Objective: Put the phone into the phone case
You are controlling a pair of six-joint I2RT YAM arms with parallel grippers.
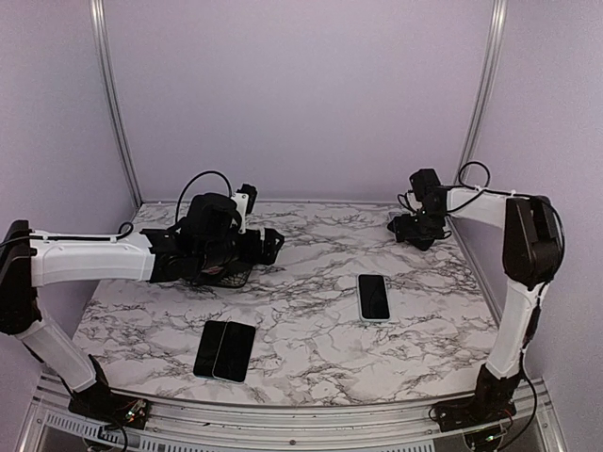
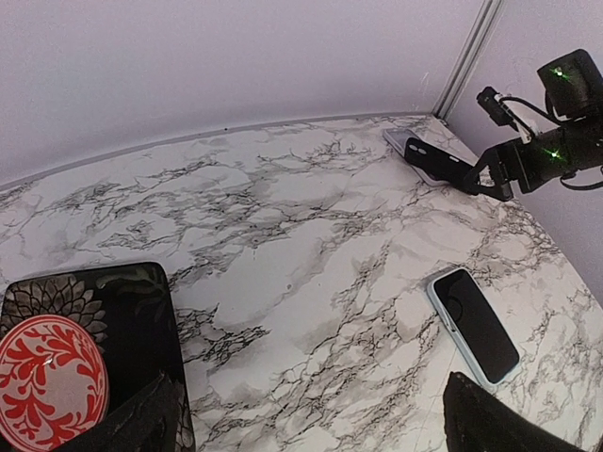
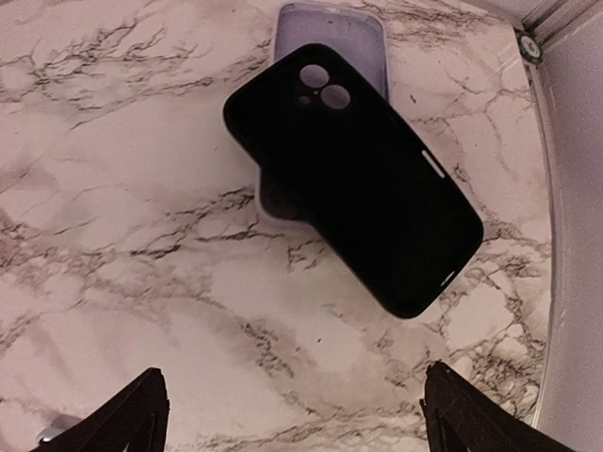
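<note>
My right claw (image 3: 292, 395) is spread wide over the counter's (image 3: 113, 188) far right corner. Below it the black phone case (image 3: 353, 174) lies askew across a pale lilac case (image 3: 330, 24), touching it. The phone (image 1: 374, 297) lies flat, screen up, mid-counter right, well apart from both. My left claw (image 2: 311, 414) is wide too, above a black slab with a red floral disc (image 2: 52, 377).

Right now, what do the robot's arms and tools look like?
The left arm and right arm are white tubes with chunky black joints. Thin black cables loop by each wrist. The left tool and right tool are black, each with two fingers. Tiny green lights glow near the right tool.
</note>
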